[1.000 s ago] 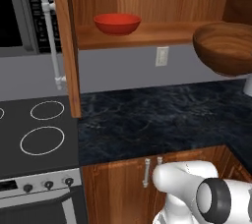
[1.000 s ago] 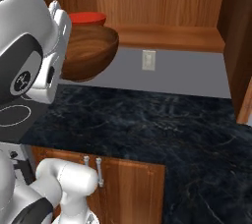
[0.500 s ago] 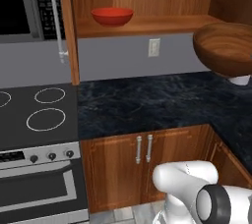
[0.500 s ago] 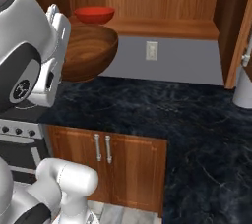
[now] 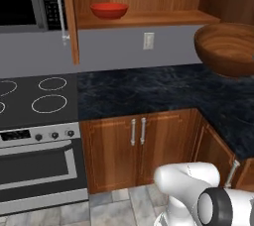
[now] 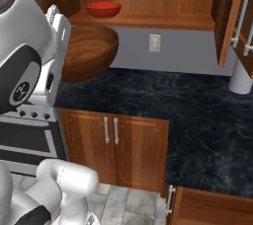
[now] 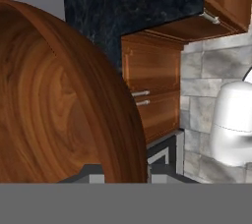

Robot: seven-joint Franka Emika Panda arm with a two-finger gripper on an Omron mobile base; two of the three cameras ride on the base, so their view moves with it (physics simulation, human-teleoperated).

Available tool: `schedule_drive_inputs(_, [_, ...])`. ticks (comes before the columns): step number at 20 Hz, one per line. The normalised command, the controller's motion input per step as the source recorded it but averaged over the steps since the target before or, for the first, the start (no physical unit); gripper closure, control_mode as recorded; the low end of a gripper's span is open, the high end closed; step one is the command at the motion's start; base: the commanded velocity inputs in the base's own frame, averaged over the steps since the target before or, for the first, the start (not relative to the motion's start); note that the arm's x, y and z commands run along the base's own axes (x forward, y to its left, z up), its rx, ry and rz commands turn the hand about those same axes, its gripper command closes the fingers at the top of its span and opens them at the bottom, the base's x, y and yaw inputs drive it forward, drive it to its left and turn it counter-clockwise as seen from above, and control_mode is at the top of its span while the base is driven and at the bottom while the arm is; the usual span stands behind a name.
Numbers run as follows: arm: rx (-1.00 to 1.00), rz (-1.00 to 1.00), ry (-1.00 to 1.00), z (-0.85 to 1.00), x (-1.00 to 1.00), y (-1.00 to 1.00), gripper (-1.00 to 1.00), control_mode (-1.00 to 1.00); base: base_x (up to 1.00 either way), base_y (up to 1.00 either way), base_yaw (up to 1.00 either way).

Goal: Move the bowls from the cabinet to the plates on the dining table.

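Above the black marbled counter [image 5: 149, 91], a dark brown round bowl with wood-grain sheen [image 6: 86, 54] hangs in the air, pinched at its rim by the gripper [image 6: 59, 36] (fingertips hidden behind the bowl). On the open wooden cabinet's smooth shelf [image 5: 149, 19] sits a glossy red round bowl [image 5: 109, 10].

Red bowl [image 6: 103, 8] on cabinet shelf [image 6: 148, 20]
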Motion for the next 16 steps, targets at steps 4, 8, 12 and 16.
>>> schedule_drive_inputs(4, [0.0, 0.0, 0.0, 0.0, 0.0, 0.0, 1.0, 1.0, -0.62, 0.2, 0.0])
schedule_drive_inputs(8, [0.0, 0.0, 0.0, 0.0, 0.0, 0.0, 1.0, 1.0, -0.62, 0.29, 0.0])
schedule_drive_inputs(12, [0.0, 0.0, 0.0, 0.0, 0.0, 0.0, 1.0, 1.0, -0.6, 0.41, 0.0])
schedule_drive_inputs(16, [0.0, 0.0, 0.0, 0.0, 0.0, 0.0, 1.0, 1.0, -0.33, 0.5, 0.07])
